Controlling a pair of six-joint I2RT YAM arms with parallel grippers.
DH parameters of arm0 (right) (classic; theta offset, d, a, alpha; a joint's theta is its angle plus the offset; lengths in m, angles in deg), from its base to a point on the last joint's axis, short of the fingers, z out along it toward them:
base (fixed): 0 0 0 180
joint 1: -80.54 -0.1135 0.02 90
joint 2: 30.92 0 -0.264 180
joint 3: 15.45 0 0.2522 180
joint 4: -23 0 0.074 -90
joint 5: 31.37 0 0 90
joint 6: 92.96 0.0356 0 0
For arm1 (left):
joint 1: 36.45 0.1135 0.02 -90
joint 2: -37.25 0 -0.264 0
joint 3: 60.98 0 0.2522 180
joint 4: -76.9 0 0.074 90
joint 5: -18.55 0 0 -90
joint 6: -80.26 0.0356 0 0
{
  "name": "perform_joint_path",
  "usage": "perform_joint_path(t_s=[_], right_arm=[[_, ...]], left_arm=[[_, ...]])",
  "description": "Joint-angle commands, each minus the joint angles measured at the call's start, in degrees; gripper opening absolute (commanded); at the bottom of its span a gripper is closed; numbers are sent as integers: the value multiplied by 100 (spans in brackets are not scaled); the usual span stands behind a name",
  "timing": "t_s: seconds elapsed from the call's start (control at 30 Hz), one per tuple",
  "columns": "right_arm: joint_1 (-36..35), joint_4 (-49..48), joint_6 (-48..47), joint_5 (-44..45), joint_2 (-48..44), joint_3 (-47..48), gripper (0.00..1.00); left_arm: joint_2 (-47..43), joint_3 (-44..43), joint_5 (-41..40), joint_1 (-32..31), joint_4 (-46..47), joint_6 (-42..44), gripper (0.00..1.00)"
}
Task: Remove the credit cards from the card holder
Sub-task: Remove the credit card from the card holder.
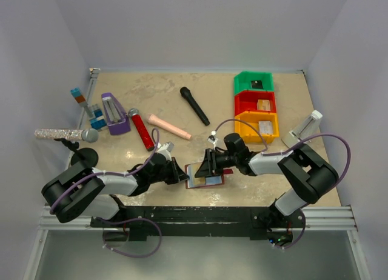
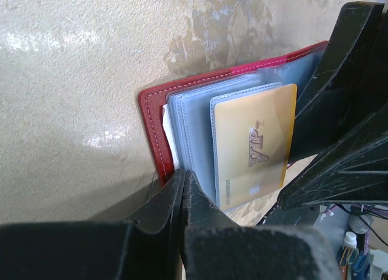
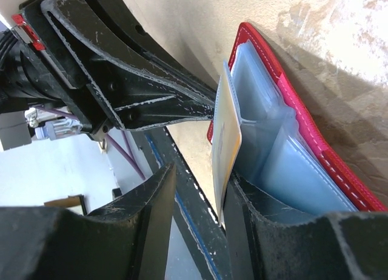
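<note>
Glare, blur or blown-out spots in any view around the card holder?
Left wrist: gold plastic VIP card sharp, lettering readable; mild glare on beige marbled tabletop. Right wrist: tabletop blown out at top right; pale blue shiny sleeves legible. Top external: even light, dark red folding card holder small, partly hidden.

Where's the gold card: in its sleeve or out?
Partly out. The gold card sticks past the clear sleeves of the open card holder; the right gripper straddles its free edge, jaws apart.

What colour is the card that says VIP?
Gold, with darker gold letters. The card shows best in the left wrist view.
</note>
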Motion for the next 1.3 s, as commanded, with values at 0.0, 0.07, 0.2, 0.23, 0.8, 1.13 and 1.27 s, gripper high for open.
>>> perform_joint_path(t_s=[0.0, 0.07, 0.2, 0.23, 0.8, 1.13, 1.27], right_arm=[[-41, 139, -187, 7, -252, 175, 40], [-41, 236, -230, 25, -296, 175, 39], [-41, 377, -292, 77, -375, 157, 39], [-41, 394, -292, 104, -410, 148, 39], [-32, 825, -503, 253, -823, 61, 38], [-41, 957, -573, 315, -955, 25, 36], [-24, 1036, -609, 359, -1034, 25, 35]], left_arm=[[124, 115, -256, -43, -398, 56, 0], [132, 124, -247, -43, -398, 65, 0], [159, 124, -265, -43, -407, 65, 0], [159, 141, -274, -43, -399, 65, 0], [176, 308, -326, -43, -302, 21, 0], [159, 431, -362, -52, -196, -14, 0], [150, 467, -379, -43, -179, -23, 0]])
